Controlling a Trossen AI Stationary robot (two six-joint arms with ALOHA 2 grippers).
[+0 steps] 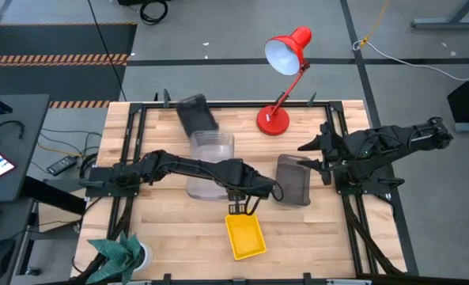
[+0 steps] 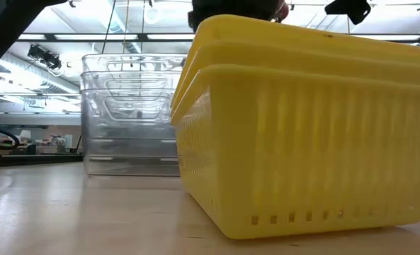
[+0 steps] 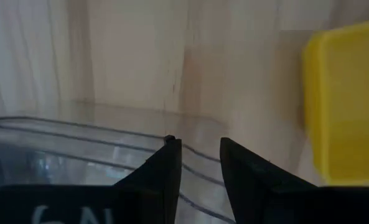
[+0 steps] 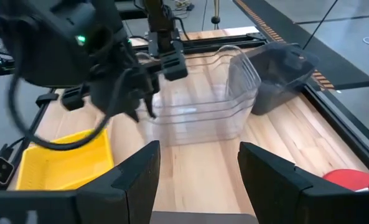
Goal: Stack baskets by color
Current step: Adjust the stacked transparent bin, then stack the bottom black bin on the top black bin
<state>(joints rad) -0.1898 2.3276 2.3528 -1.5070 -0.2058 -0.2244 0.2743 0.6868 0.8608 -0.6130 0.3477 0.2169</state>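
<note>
A stack of yellow baskets [image 1: 246, 237] [image 2: 309, 127] stands near the table's front edge. A stack of clear baskets [image 1: 210, 162] [image 2: 132, 113] rests on its base mid-table. One dark grey basket [image 1: 196, 113] lies at the clear stack's far end, and another [image 1: 293, 180] lies to its right. My left gripper [image 1: 240, 204] [image 3: 200, 171] points down, open, over the clear stack's near right corner [image 3: 109, 134], between the clear and yellow stacks. My right gripper [image 4: 200, 174] hovers open at the table's right, above the second grey basket, with nothing between its fingers.
A red desk lamp [image 1: 285, 79] stands at the far edge, right of centre. A green plant-like object [image 1: 123, 252] sits at the front left corner. Black frame rails [image 1: 131, 134] run along the table's sides. Bare wood lies left of the yellow stack.
</note>
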